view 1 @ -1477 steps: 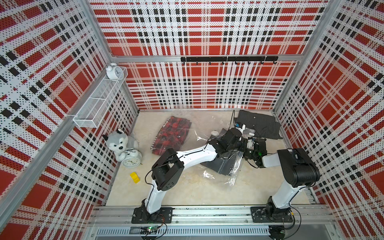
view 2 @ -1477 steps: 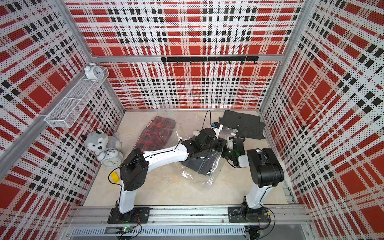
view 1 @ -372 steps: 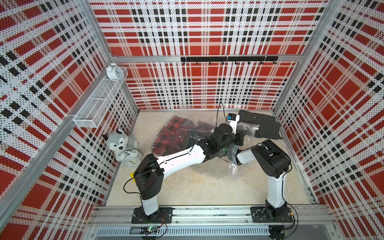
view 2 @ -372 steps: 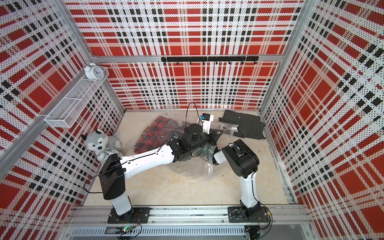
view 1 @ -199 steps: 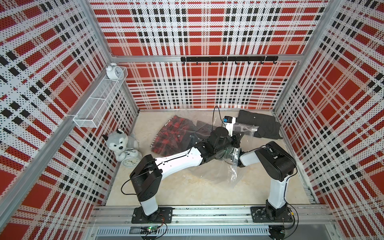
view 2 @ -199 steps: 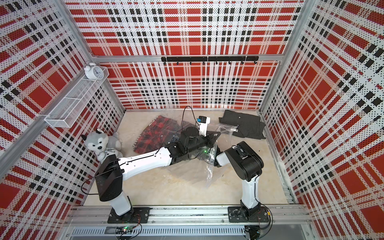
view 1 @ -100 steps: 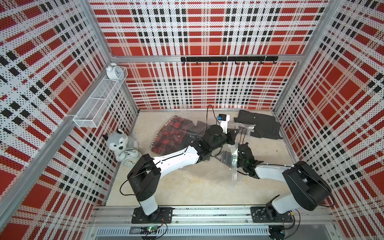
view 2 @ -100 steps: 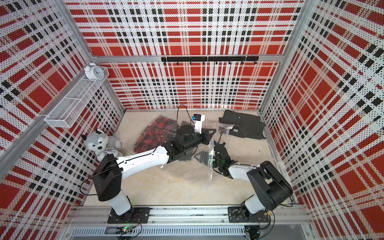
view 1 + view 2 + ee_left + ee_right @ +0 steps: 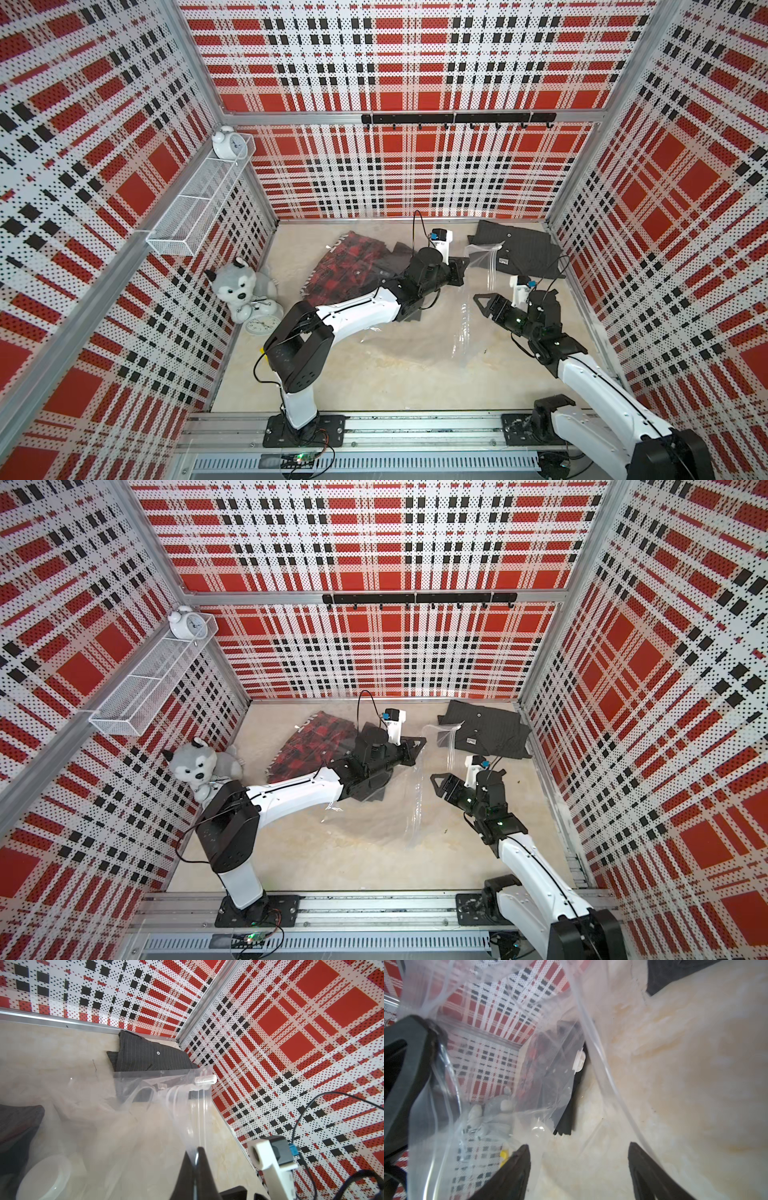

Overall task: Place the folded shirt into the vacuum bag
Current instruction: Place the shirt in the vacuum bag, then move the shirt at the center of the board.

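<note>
Beige marbled floor [image 9: 374, 374] spreads between red-plaid perforated walls [image 9: 415, 62]. On it we see the bag [image 9: 440, 328] lying mid-floor, its clear film veiling a dark shirt [image 9: 18, 1126] under the left arm. We find the left gripper [image 9: 196, 1167] pinched tight on the bag's rim, holding that edge raised, while the right gripper [image 9: 577, 1147] stands spread and empty close to the film. A pinstriped shirt [image 9: 515, 249] fills the far right corner, a plaid shirt [image 9: 345, 266] lies beside the bag, and a husky [image 9: 237, 284] sits against the left wall.

Bright, even light; the close-up vacuum bag [image 9: 500, 1076] looks blurred, glary.
</note>
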{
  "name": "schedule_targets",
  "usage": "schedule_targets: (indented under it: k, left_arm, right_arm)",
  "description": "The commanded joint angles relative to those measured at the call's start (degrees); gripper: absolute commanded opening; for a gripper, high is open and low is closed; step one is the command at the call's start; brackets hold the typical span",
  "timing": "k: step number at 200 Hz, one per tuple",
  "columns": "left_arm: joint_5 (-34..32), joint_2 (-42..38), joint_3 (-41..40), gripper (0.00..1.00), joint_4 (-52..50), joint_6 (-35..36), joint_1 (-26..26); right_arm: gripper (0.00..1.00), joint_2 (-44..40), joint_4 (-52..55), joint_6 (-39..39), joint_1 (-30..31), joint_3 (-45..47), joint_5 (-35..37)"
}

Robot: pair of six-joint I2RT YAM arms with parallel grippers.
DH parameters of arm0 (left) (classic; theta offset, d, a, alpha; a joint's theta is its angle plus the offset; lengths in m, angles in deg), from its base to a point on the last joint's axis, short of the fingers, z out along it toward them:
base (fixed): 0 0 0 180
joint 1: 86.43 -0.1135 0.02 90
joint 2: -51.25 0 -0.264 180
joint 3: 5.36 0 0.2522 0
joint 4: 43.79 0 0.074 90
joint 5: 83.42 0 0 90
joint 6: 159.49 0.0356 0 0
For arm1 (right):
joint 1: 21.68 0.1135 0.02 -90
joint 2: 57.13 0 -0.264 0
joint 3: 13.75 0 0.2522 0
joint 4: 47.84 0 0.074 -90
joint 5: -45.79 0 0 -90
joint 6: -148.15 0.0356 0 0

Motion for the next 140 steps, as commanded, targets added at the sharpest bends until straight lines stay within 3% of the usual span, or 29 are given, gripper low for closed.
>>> schedule_targets:
  k: [1, 57, 140]
  left_arm:
    - [-1.56, 0.31, 1.01, 0.00, -0.65, 0.15, -1.60]
    - [-2.09, 0.28, 1.88, 0.00, -2.07, 0.97, -4.47]
    - [-0.57, -1.56, 0.58, 0.00, -1.03, 1.84, -9.52]
  right_arm:
    - [0.77, 1.13, 4.43, -4.45, -4.34, -2.00, -4.38]
    - [0.77, 7.68, 0.46, -5.66, -11.40, -5.25, -8.99]
    - [0.77, 29.17, -4.82, -6.24, -12.61, -18.57, -2.04]
